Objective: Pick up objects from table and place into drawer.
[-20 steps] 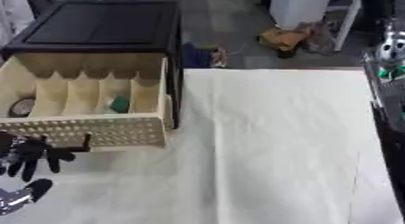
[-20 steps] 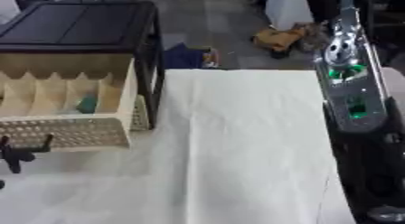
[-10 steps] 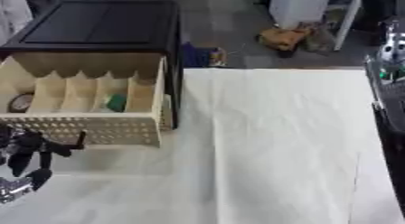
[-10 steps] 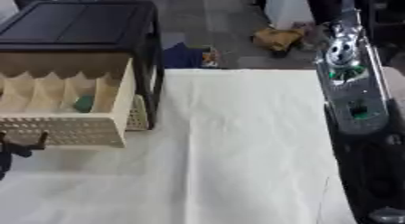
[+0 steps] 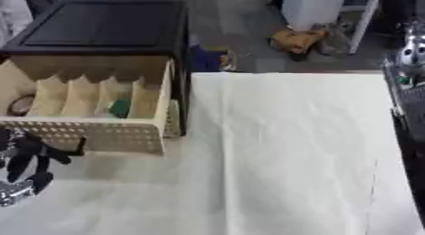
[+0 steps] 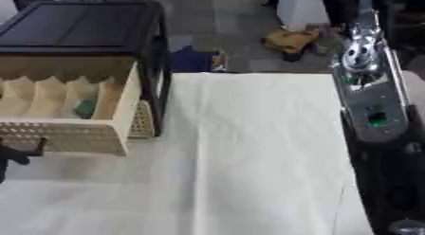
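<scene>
Beige drawer (image 5: pixel 99 134) seen pulled open w/ dividers, green obj (image 5: pixel 121 107) inside; left hand (image 5: pixel 25 158) fingers curled, holding drawer's black handle.

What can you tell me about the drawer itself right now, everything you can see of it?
The drawer is pulled out of a black cabinet at the table's left. It looks like pale beige plastic, with a perforated front panel and upright dividers forming narrow compartments. A green object sits in one compartment, a round darkish thing in the leftmost. The left hand shows just before its front, holding its black handle.
</scene>
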